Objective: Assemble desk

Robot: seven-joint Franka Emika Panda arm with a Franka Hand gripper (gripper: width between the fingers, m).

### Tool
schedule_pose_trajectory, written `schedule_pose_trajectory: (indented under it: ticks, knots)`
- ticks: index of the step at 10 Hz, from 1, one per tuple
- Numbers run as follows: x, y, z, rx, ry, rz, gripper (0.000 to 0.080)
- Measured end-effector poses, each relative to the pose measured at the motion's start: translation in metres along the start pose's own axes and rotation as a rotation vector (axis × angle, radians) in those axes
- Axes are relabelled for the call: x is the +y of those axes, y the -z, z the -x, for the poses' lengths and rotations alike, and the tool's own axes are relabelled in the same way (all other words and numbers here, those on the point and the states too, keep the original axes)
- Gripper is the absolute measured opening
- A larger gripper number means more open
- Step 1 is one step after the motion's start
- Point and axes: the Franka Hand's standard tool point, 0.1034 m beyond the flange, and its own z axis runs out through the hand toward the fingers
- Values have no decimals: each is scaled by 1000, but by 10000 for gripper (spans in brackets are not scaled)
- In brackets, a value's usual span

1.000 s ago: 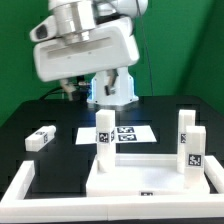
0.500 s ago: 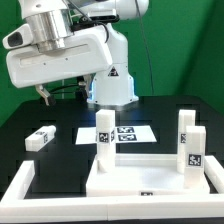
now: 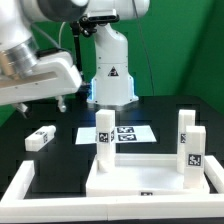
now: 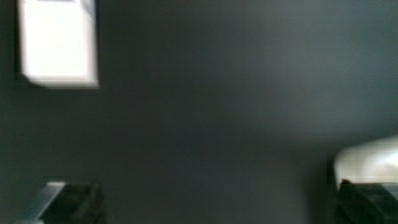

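Observation:
The white desk tabletop panel (image 3: 150,178) lies flat at the front of the black table. Three tagged white legs stand upright on it: one at its far corner on the exterior view's left (image 3: 103,135), two on the right (image 3: 186,124) (image 3: 193,150). Another leg (image 3: 40,137) lies loose on the table to the left. My gripper (image 3: 58,102) hangs high above that loose leg, well clear of it. In the wrist view the gripper (image 4: 214,205) is open with only black table between its fingertips (image 4: 64,200), and the loose leg (image 4: 59,45) shows blurred.
The marker board (image 3: 128,133) lies flat behind the panel. White border strips (image 3: 18,186) edge the table at the front left. The robot's base (image 3: 110,75) stands at the back. A pale blurred shape (image 4: 377,160) sits beside one finger; what it is I cannot tell.
The arm has swung toward the exterior view's left and come lower, from over the table's back to above the loose leg. The gripper has stayed open. No part has moved.

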Motion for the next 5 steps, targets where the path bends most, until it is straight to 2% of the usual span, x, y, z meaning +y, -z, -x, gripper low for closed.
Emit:
schedule_pose_trajectory:
  ticks: [1,2,3,5]
  knots:
    - [17,-10,1,-100,-40,-24,649]
    - [16,-9,-3,-162,-40,-16,649]
    - [14,-10,-1,-214,-37,-20,649]
    - [23,-17,7,-339,-49,-25,649]
